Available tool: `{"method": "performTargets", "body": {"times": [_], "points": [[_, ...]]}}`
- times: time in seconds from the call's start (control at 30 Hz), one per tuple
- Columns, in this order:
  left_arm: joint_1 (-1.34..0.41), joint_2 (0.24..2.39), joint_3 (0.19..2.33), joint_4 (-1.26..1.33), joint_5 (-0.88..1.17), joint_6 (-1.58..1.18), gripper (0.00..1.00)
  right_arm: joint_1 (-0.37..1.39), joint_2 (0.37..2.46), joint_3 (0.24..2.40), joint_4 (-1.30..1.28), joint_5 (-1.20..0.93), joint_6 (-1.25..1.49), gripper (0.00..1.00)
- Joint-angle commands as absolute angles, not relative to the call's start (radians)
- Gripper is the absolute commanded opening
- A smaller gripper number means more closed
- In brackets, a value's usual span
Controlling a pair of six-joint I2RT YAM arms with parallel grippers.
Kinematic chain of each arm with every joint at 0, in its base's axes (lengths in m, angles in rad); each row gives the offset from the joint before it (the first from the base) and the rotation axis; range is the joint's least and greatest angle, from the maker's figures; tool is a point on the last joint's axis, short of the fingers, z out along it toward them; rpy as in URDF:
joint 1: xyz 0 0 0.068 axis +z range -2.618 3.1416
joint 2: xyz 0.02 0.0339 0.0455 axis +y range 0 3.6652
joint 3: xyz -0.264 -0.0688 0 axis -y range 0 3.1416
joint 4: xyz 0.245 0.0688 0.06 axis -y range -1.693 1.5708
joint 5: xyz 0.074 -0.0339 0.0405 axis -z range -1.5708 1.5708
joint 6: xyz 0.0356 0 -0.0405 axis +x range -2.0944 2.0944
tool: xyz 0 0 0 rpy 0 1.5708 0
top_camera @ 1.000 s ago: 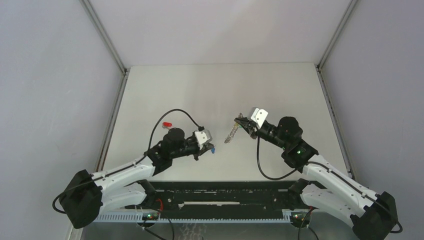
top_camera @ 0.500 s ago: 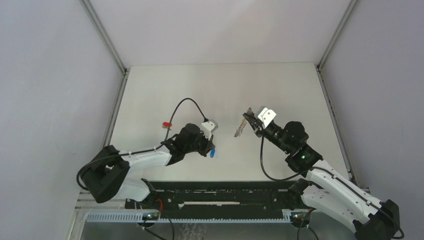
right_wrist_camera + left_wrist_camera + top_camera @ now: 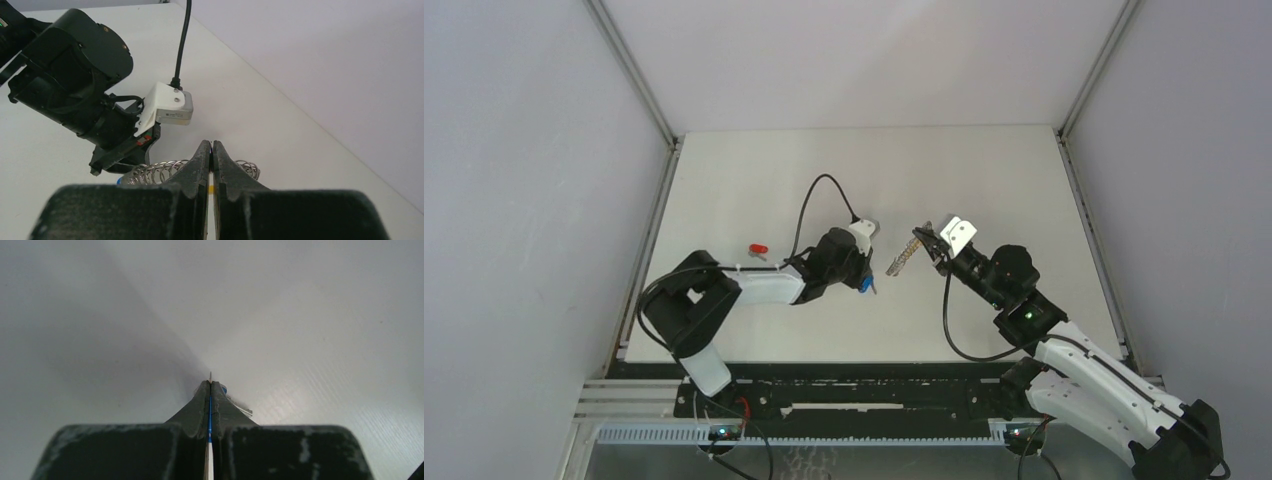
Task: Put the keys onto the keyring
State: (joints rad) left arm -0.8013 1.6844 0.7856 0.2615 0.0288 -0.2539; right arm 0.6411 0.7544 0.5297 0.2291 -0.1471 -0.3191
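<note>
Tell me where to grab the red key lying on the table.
Take the red key by its red plastic head, coming straight down from above: it appears to lie flat on the table, and the head looks its bulkiest part. The left pincer is nearer but shut on the blue key.

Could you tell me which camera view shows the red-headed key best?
The top external view: the red-headed key lies alone on the table, just beyond the left arm. Neither wrist view shows it.
</note>
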Motion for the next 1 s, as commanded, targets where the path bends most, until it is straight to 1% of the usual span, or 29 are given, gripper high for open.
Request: {"method": "performTargets", "body": {"times": [0.0, 0.37, 0.5, 0.6, 0.77, 0.87, 0.97], "points": [[-0.819, 1.725, 0.863, 0.29, -0.027, -0.29, 0.01, 0.631, 0.736, 0.537, 0.312, -0.148, -0.315, 0.0], [-0.874, 1.797, 0.897, 0.325, -0.108, -0.307, 0.05, 0.618, 0.739, 0.537, 0.319, -0.173, -0.298, 0.0], [-0.887, 1.771, 0.864, 0.37, -0.115, -0.331, 0.14, 0.617, 0.742, 0.535, 0.318, -0.186, -0.294, 0.0], [-0.885, 1.69, 0.799, 0.43, -0.128, -0.345, 0.22, 0.615, 0.741, 0.536, 0.317, -0.197, -0.287, 0.0], [-0.866, 1.461, 0.678, 0.494, -0.166, -0.313, 0.32, 0.603, 0.745, 0.535, 0.326, -0.24, -0.272, 0.0], [-0.836, 1.324, 0.598, 0.529, -0.136, -0.287, 0.36, 0.587, 0.759, 0.536, 0.341, -0.317, -0.262, 0.0], [-0.785, 1.19, 0.518, 0.586, -0.047, -0.258, 0.41, 0.567, 0.787, 0.546, 0.361, -0.419, -0.239, 0.0]]}}
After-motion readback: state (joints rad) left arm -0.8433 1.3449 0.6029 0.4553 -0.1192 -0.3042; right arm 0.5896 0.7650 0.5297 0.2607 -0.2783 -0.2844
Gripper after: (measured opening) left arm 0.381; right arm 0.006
